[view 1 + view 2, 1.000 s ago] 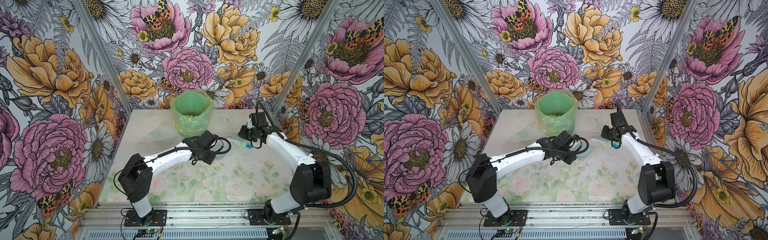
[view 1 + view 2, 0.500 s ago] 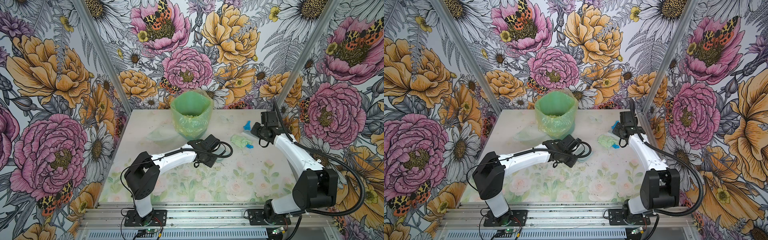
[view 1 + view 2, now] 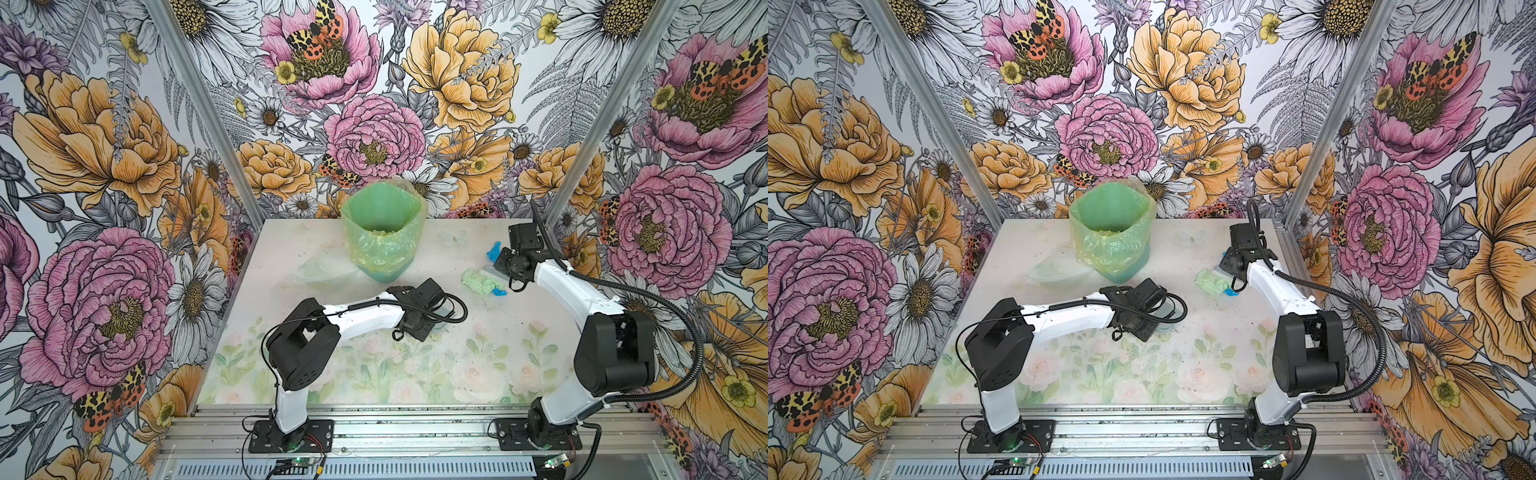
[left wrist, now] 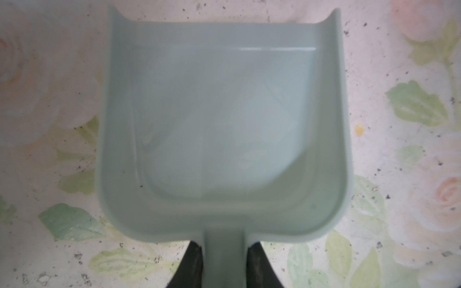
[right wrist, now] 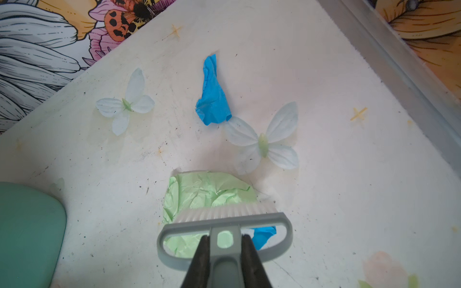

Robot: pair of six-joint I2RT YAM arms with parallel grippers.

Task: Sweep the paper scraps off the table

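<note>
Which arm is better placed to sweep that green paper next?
Right. The right pincer grips the brush, its bristles against the green paper. The left pincer only holds the empty dustpan, farther away.

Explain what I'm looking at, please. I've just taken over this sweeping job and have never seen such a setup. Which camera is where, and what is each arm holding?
Two white robot arms stand at the near edge of a flower-printed table. The two wide pictures come from one camera head above, so they show nearly the same scene. The two close-ups come from a camera on each arm's wrist.

The left hand is shut on the handle of a pale blue-grey dustpan, which looks empty. The right hand is shut on a grey brush, whose bristles sit on a pale green paper scrap. A blue scrap lies farther back, and a second blue scrap peeks out from under the brush. The bag-lined green bin stands at the back.
</note>
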